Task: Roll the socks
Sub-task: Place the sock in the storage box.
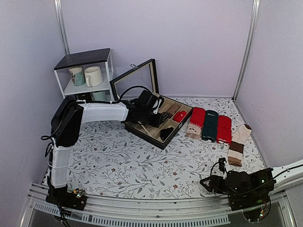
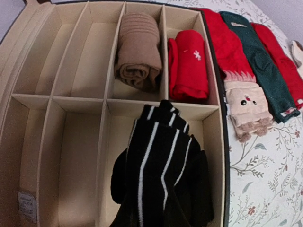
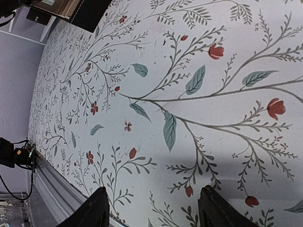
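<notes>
A black sock with white stripes (image 2: 158, 165) is rolled up between the fingers of my left gripper (image 2: 161, 189). It hangs above the near-right compartment of the divided box (image 2: 57, 97). The fingers are mostly hidden by the sock. In the top view this gripper (image 1: 158, 124) reaches over the box (image 1: 142, 132). A brown roll (image 2: 138, 52) and a red roll (image 2: 189, 64) lie in the far compartments. Flat socks lie to the right of the box: red (image 1: 197, 118), green (image 1: 209, 125), red (image 1: 224, 128) and a beige-brown striped pair (image 1: 238, 144). My right gripper (image 3: 154, 208) is open and empty, low over the cloth at the near right (image 1: 208, 182).
The box lid (image 1: 135, 82) stands open behind the box. A white shelf (image 1: 87, 75) with mugs stands at the back left. Walls close off the left, back and right. The other box compartments hold nothing.
</notes>
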Controlling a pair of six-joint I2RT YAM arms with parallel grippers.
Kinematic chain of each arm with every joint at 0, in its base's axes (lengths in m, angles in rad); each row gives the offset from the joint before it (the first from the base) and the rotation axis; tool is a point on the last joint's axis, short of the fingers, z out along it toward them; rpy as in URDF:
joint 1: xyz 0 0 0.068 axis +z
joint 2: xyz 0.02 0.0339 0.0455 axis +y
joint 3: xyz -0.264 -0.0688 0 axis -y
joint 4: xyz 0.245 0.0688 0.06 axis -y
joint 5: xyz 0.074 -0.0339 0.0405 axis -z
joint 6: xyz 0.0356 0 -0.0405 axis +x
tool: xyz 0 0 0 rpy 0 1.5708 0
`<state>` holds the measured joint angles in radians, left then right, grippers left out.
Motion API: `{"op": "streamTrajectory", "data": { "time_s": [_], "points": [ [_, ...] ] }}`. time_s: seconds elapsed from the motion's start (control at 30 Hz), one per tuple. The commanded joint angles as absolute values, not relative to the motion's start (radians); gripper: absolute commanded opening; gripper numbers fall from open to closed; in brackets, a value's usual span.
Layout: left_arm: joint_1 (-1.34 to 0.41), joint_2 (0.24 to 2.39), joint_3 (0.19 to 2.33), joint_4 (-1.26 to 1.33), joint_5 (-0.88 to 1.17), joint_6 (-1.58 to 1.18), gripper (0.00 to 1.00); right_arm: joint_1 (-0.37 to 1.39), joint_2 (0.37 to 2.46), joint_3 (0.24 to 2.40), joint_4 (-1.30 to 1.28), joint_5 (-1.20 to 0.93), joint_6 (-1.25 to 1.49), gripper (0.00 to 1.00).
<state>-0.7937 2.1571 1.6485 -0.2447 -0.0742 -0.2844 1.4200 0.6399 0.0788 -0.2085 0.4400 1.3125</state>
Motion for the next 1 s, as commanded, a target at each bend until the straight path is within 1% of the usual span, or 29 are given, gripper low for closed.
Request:
{"op": "streamTrajectory", "data": {
  "time_s": [0.0, 0.37, 0.53, 0.7, 0.73, 0.83, 0.87, 0.97],
  "points": [
    [-0.792, 2.182, 1.683, -0.301, -0.141, -0.372, 0.00, 1.420, 0.640, 0.060, -0.199, 0.446, 1.303, 0.66],
    [-0.791, 2.257, 1.701, -0.321, -0.150, -0.387, 0.00, 1.419, 0.630, 0.034, -0.162, 0.439, 1.292, 0.66],
    [-0.789, 2.304, 1.740, -0.374, -0.182, -0.410, 0.00, 1.419, 0.618, 0.030, -0.163, 0.442, 1.287, 0.66],
    [-0.787, 2.333, 1.767, -0.396, -0.164, -0.414, 0.00, 1.420, 0.617, 0.028, -0.162, 0.446, 1.287, 0.66],
    [-0.788, 2.339, 1.775, -0.401, -0.157, -0.414, 0.03, 1.419, 0.616, 0.028, -0.162, 0.446, 1.286, 0.66],
    [-0.788, 2.346, 1.787, -0.404, -0.150, -0.410, 0.22, 1.420, 0.611, 0.028, -0.163, 0.444, 1.280, 0.66],
    [-0.788, 2.344, 1.788, -0.401, -0.151, -0.411, 0.31, 1.419, 0.609, 0.026, -0.165, 0.444, 1.279, 0.66],
    [-0.788, 2.333, 1.784, -0.386, -0.145, -0.409, 0.50, 1.420, 0.604, 0.022, -0.168, 0.439, 1.281, 0.66]
  ]
}}
